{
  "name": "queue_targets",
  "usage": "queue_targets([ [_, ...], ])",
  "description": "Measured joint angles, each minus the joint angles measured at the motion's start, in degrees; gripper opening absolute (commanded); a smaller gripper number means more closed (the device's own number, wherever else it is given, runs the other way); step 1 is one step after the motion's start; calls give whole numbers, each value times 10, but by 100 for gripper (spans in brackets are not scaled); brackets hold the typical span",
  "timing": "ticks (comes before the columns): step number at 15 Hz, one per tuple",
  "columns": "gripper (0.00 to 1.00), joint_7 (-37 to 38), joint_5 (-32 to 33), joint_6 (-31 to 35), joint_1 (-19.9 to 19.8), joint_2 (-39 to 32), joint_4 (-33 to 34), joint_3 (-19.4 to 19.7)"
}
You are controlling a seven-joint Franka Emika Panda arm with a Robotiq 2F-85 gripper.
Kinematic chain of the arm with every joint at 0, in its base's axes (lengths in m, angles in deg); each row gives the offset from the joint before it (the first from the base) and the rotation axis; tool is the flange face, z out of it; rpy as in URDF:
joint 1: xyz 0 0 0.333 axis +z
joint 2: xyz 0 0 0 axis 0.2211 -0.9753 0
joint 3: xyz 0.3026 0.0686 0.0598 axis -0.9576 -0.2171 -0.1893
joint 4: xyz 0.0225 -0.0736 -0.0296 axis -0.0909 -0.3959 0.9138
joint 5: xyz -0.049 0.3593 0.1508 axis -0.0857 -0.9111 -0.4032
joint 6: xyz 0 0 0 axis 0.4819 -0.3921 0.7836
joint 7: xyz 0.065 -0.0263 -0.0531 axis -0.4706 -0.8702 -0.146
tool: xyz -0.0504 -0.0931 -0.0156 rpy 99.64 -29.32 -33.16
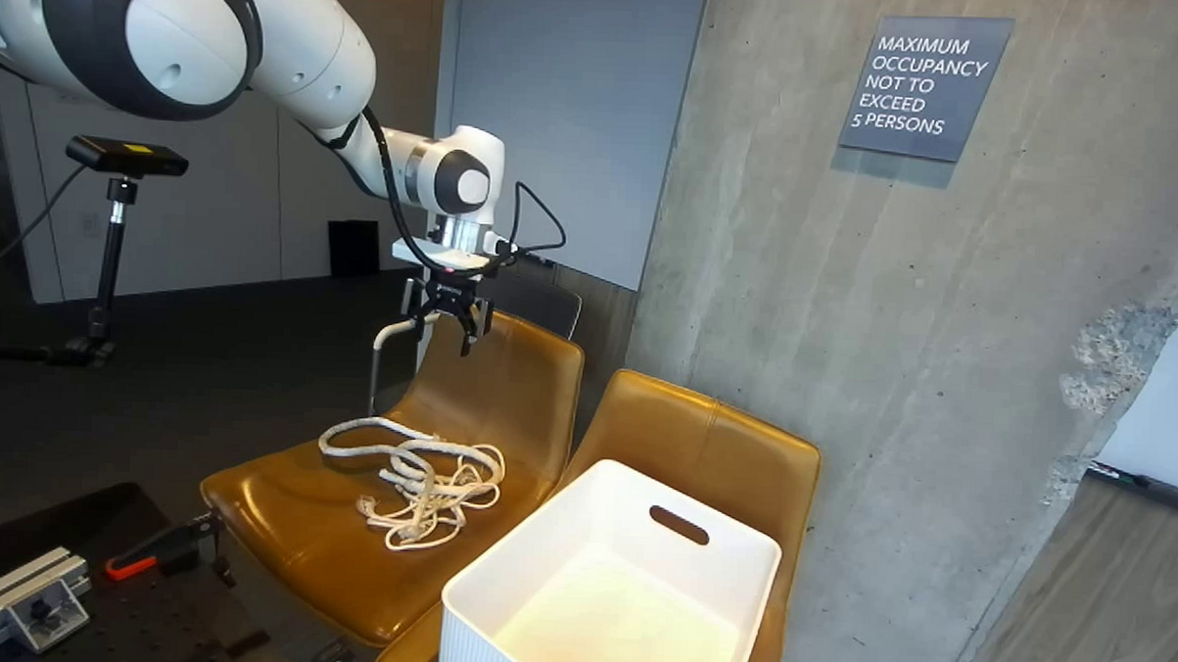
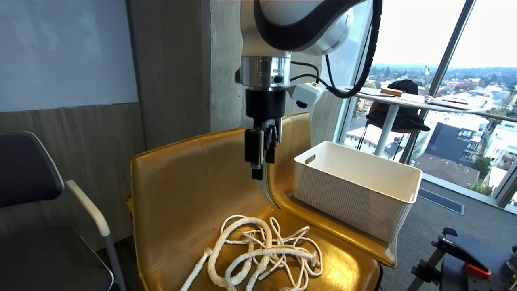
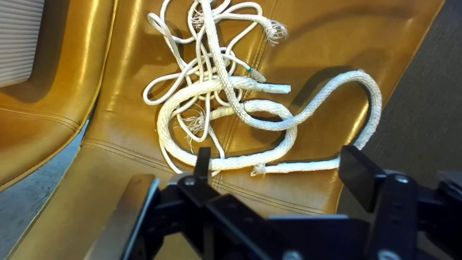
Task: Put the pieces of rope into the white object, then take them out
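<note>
Pincer (image 3: 276, 159) gaped wide — ropes (image 3: 233, 99) lay on the chair-seat tabletop (image 3: 126, 90), one loop at its edge, partly hidden by pincer; white bin (image 1: 631, 524) cropped in an exterior view — sign (image 1: 926, 88) read "MAXIMUM OCCUPANCY NOT TO EXCEED 5 PERSONS".

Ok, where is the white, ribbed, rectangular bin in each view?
In an exterior view: the bin, bottom centre, cropped.
In an exterior view: the bin, right of centre.
Wrist view: part of the bin, top left.
Shared landmark: tangled white rope on the neighbouring brown leather chair.
</note>
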Motion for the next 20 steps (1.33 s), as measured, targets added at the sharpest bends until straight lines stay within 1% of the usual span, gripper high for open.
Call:
queue_targets([
  [20, 93, 0, 0, 1, -1, 7, -10, -3],
])
